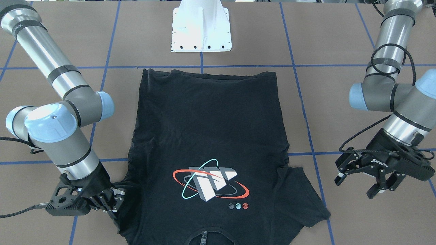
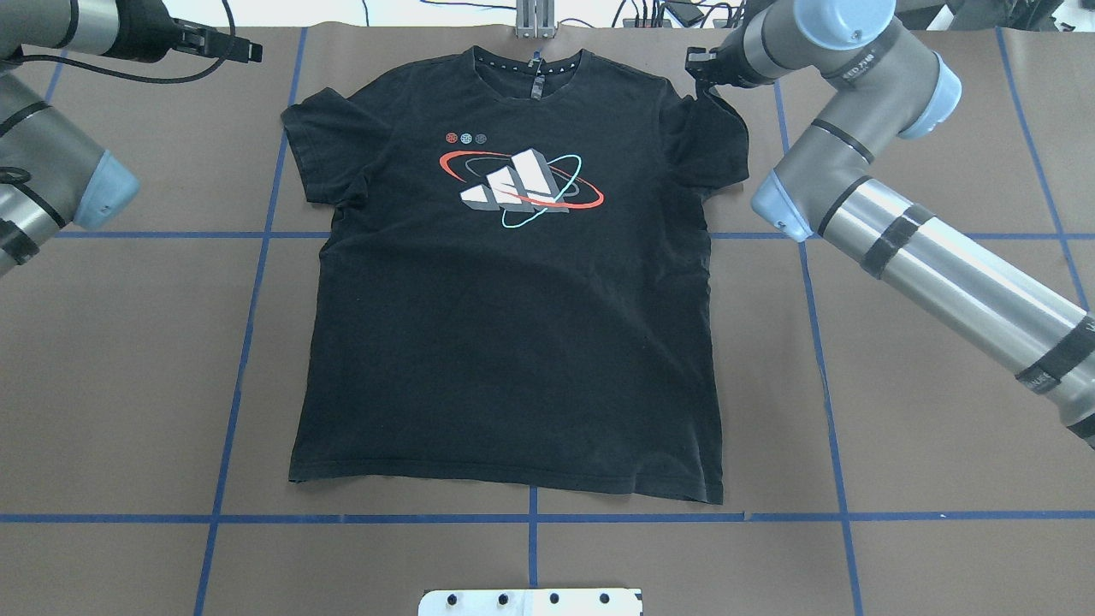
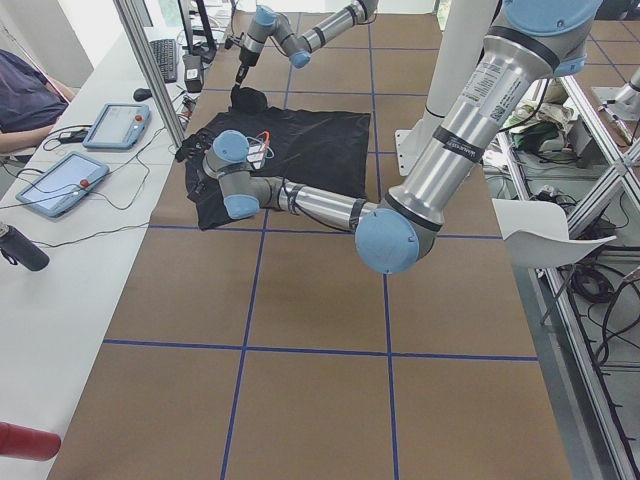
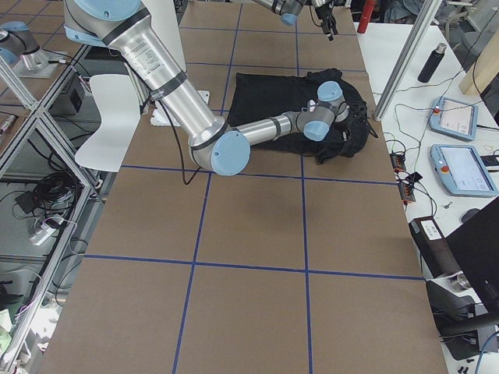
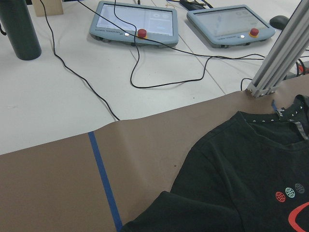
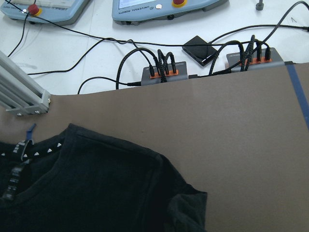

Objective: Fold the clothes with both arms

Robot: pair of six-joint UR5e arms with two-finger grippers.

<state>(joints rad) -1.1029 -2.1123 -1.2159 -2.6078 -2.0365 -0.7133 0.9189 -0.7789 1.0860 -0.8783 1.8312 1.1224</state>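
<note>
**Lighting and image quality.** Light is even and diffuse from overhead; I see only faint, soft-edged shadows beneath the left gripper and the right gripper. The white pedestal, beyond both grippers, is clearly visible. Between the grippers, the black T-shirt renders dark and slightly grainy, its creases barely legible. Focus is sharp throughout.

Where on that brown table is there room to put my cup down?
Bare table flanks the T-shirt toward its hem, and a strip lies between hem and white pedestal base. Crowded at the sleeves: the left gripper and right gripper are there.
</note>
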